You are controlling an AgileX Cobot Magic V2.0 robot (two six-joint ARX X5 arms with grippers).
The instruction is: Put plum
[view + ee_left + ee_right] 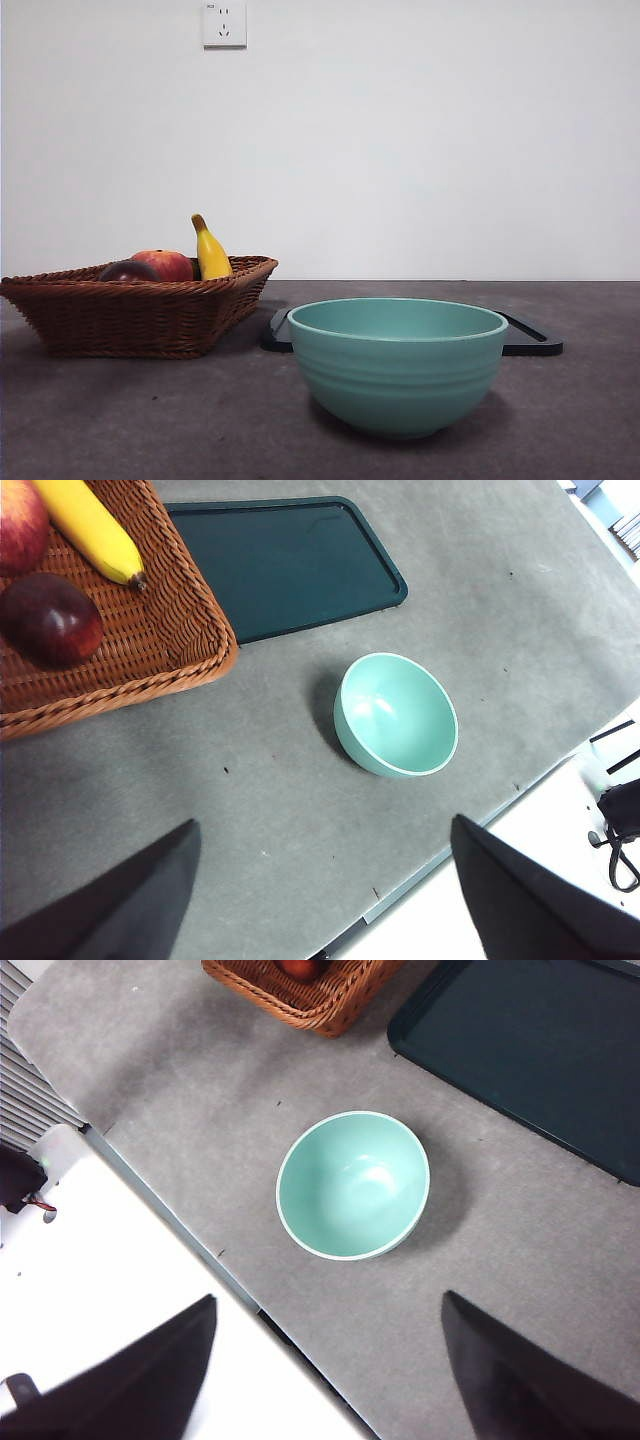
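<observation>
The dark maroon plum point(50, 620) lies in the wicker basket point(160, 630), beside a red-orange fruit point(20, 525) and a yellow banana point(90, 525). In the front view the plum point(128, 271) just shows over the basket's rim point(140, 305) at the left. The empty teal bowl point(397, 362) stands in front of the basket; it also shows in the left wrist view point(395, 715) and the right wrist view point(352, 1185). My left gripper point(320, 900) is open and empty, high above the table. My right gripper point(330, 1380) is open and empty, high above the table's edge.
A dark tray point(525, 338) lies flat behind the bowl; it shows in the left wrist view point(290, 565) and the right wrist view point(530, 1050). The table's front edge point(170, 1220) borders a white surface. A wall with a socket point(224, 23) stands behind.
</observation>
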